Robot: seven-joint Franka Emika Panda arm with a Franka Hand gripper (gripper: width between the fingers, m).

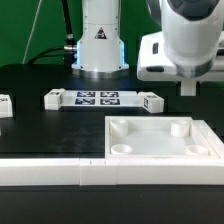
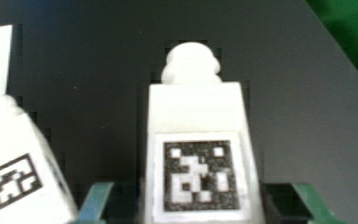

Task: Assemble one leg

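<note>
Between the gripper (image 2: 206,205) fingers (image 2: 105,200), the leg (image 2: 197,130), clamped.

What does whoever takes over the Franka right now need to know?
Gripper: closed, fingers on either side of the leg, so clamped.
Leg: tag faces the wrist camera, peg end points away from the fingers. A second tagged white part sits beside it.
Tabletop: flat on the table, visible corner sockets empty.
Done: fingers closed around the leg.
Left: carry to a socket, insert and screw in.
</note>
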